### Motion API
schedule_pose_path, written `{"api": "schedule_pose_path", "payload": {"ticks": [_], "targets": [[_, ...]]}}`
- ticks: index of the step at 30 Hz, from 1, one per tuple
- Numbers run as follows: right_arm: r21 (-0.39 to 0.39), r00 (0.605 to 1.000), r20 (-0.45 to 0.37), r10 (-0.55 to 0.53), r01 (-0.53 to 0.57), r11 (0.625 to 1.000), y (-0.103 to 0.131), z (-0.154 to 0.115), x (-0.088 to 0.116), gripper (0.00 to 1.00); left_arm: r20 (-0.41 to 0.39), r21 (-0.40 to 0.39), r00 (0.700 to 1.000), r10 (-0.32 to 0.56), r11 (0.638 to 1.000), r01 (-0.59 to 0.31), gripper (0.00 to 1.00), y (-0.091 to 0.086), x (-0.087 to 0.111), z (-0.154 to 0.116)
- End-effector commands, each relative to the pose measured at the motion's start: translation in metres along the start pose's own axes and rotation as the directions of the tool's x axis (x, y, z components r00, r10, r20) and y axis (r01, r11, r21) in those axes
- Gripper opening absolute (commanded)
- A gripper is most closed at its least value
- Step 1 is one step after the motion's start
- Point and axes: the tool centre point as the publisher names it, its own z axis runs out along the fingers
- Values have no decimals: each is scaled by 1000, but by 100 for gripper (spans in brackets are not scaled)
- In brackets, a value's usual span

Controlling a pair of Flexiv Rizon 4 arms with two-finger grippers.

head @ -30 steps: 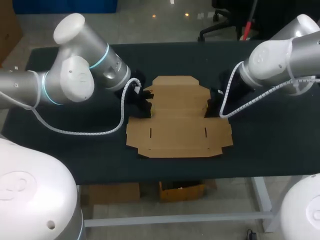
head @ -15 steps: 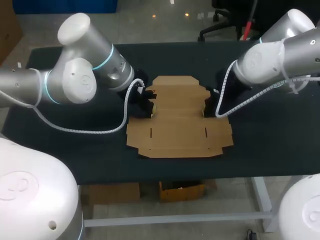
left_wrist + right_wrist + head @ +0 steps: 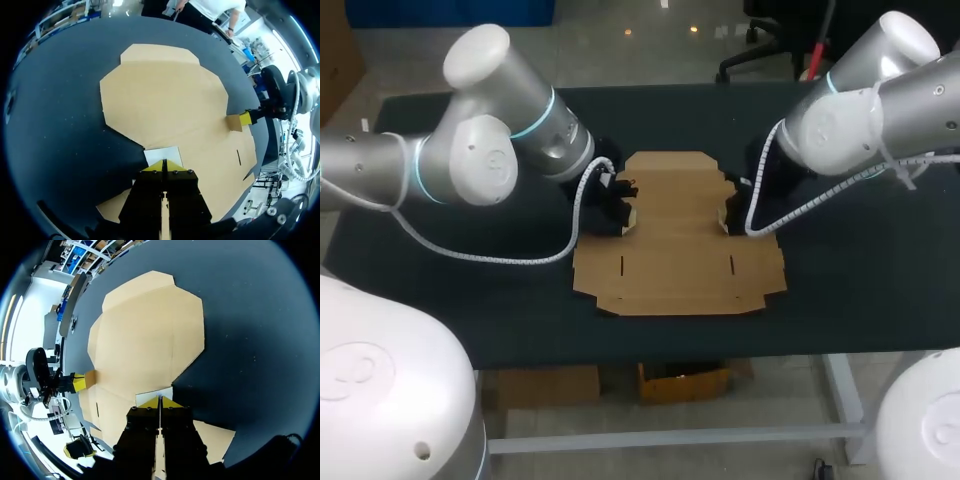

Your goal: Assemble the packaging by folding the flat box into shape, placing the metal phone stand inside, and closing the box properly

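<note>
While the flat box [image 3: 675, 250] lies spread open on the middle of the dark bench [image 3: 860, 290], one arm stands at each of its sides. Its widest panel, with two short slots cut in it, faces the bench's near edge. The narrower panel with clipped corners faces the far edge.

The left arm comes in over the bench's left edge. The left hand [image 3: 623, 208] sits at the notch in the box's left side, where the small left flap [image 3: 162, 152] sticks out. From the left wrist, the two yellow tips are drawn together to a thin line, pinching that pale flap between them. The flap's free edge stands just ahead of the tips.

The right arm comes in over the bench's far right corner. The right hand [image 3: 729, 217] sits at the matching notch on the box's right side. Its yellow tips are likewise drawn to a thin line, gripping the small right flap [image 3: 155, 391], which shows just ahead of them.

From each wrist, the other hand shows across the cardboard, with a yellow tip against a small flap turned up off the bench. The large panels between the two hands lie flat on the bench.
</note>
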Motion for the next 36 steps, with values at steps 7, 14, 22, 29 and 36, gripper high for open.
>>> {"api": "schedule_pose_path", "payload": {"ticks": [7,14,22,29,36], "targets": [[-9,999,48,16,-15,1000,-4,3,7,0,25,-2,1000,2,1000,-2,0,-2,4,3],[-8,998,59,23,-22,1000,-4,4,8,0,42,5,999,7,1000,-8,0,-4,6,5],[-9,995,89,40,-40,999,-3,6,9,0,67,12,998,-5,1000,4,0,-7,6,10],[-11,993,107,49,-48,999,-4,8,11,0,86,18,996,-15,1000,14,0,-8,5,12],[-4,991,119,57,-57,998,-4,12,12,0,96,22,995,-23,1000,21,0,-9,3,15]]}}
